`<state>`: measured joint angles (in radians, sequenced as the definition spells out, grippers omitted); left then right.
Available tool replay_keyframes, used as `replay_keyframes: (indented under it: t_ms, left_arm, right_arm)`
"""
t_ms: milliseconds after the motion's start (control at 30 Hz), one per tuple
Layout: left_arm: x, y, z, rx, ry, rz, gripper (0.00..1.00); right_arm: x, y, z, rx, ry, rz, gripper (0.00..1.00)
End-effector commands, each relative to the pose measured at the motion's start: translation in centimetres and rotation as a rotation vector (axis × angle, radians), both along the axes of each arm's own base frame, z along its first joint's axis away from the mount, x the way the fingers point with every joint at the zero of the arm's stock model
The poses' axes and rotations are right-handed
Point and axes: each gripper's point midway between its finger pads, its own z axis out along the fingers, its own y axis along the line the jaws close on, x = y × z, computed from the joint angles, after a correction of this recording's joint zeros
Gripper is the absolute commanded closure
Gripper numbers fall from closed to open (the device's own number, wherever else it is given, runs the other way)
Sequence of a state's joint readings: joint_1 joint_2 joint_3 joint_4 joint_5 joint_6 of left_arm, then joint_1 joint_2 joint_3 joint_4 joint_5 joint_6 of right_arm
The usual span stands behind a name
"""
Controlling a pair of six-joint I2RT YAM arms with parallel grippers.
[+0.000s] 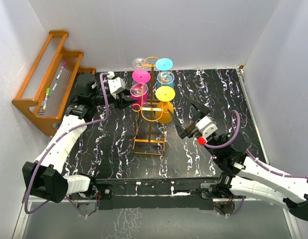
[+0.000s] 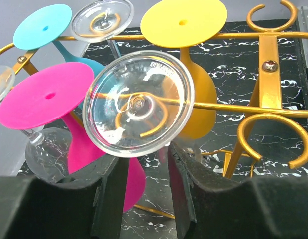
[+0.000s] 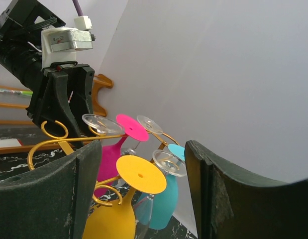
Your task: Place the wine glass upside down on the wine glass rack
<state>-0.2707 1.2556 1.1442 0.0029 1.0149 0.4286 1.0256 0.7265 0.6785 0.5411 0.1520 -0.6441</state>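
Left tool (image 2: pixel 146 172) is right up against the wine glass rack (image 2: pixel 269 74), fingers parted partway, not wide, with a plain gap between them. I can see straight through it to the marbled desk (image 1: pixel 114 149) and a pink bowl beyond. Nothing is pinched in there.

The wine glass (image 2: pixel 139 102), the clear one, hangs upside down on the rack. Its foot is uppermost, lying across the golden rail, and a curled hook shows through it. The foot sits just above the two fingertips. Whether a pad grazes the glass underneath, I can't tell, because the foot covers that spot.

The glass is on the left arm's side of the rack, nearest in its row. The pink glass (image 2: pixel 47 94) hangs just behind it and the yellow glass (image 2: pixel 183 22) is across on the other rail. A cyan glass (image 2: pixel 42 25) hangs further back, foot up too.

Right tool (image 1: pixel 187 119) is over on the far side of the rack, near it but apart. Its jaws are spread wide, holding nothing and touching nothing, pointed towards the yellow glass.
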Motion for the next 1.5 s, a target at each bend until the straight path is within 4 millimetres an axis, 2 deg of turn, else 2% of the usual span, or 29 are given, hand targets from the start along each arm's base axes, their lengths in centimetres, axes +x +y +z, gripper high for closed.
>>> replay_keyframes:
  t_ms: [0,200,233,267,333,400,467,533,600,633,667,700,733,800,867,933,1067,1167,1267,1367,1467]
  left_arm:
    - [-0.9,-0.3,1.6,-0.026,-0.063,-0.039,0.64]
    - [-0.8,-0.1,1.3,-0.015,-0.055,-0.018,0.64]
    - [-0.6,0.1,1.3,-0.009,-0.054,0.001,0.62]
    - [-0.3,0.3,1.0,0.001,-0.052,0.021,0.59]
    - [-0.1,0.8,0.6,0.031,-0.056,0.053,0.51]
    - [-0.1,1.3,-0.2,0.061,-0.050,0.085,0.46]
    - [0.1,2.0,-0.8,0.081,-0.032,0.137,0.39]
    - [0.2,2.8,-1.4,0.101,-0.008,0.195,0.35]
    - [0.2,3.7,-1.8,0.125,0.007,0.238,0.29]
    - [0.2,4.2,-2.0,0.135,0.009,0.260,0.25]
    - [0.1,4.6,-2.2,0.142,0.011,0.282,0.20]
    - [0.1,5.1,-2.4,0.149,0.019,0.301,0.06]
    - [0.0,5.5,-2.4,0.152,0.024,0.328,0.03]
    - [0.4,6.8,-2.7,0.150,0.052,0.422,0.03]
    - [1.1,8.4,-3.2,0.146,0.088,0.543,0.03]
    - [2.0,10.4,-4.1,0.156,0.136,0.688,0.03]
    - [3.1,15.6,-6.7,0.236,0.263,1.009,0.03]
    - [2.2,19.2,-9.5,0.296,0.393,1.186,0.03]
    - [0.9,22.3,-11.8,0.361,0.505,1.364,0.03]
    - [-0.8,25.2,-13.3,0.434,0.581,1.546,0.03]
    - [-2.2,27.5,-14.6,0.512,0.604,1.702,0.03]
  right_arm:
    - [-0.4,-0.7,1.8,0.058,-0.019,0.003,0.30]
    - [0.1,-1.6,1.9,0.095,-0.011,-0.042,0.29]
    - [0.6,-2.4,2.2,0.138,0.001,-0.081,0.24]
    - [1.3,-3.8,2.7,0.210,0.028,-0.140,0.05]
    - [3.0,-7.0,3.2,0.396,0.142,-0.283,0.02]
    - [5.0,-8.5,2.7,0.496,0.318,-0.415,0.02]
    - [6.7,-8.1,0.6,0.370,0.469,-0.569,0.02]
    - [7.4,-8.8,-0.3,0.292,0.488,-0.674,0.02]
    - [7.7,-8.3,-0.7,0.248,0.503,-0.611,0.02]
    - [8.1,-8.8,-0.8,0.275,0.520,-0.587,0.02]
    - [8.9,-10.1,-1.1,0.326,0.546,-0.590,0.02]
    - [10.0,-11.8,-1.4,0.372,0.568,-0.600,0.02]
    - [11.1,-13.7,-2.0,0.408,0.599,-0.616,0.02]
    - [13.7,-17.1,-3.5,0.460,0.694,-0.634,0.02]
    - [16.1,-19.9,-6.5,0.497,0.855,-0.632,0.02]
    - [17.3,-21.0,-9.9,0.551,1.000,-0.634,0.02]
    - [17.1,-22.0,-13.7,0.725,1.108,-0.709,0.02]
    - [15.7,-23.2,-16.4,0.854,1.146,-0.820,0.02]
    - [13.7,-23.7,-18.8,0.911,1.185,-0.935,0.02]
    - [12.4,-22.9,-19.5,0.874,1.186,-0.981,0.02]
    - [11.0,-23.5,-18.9,0.904,1.138,-1.095,0.02]
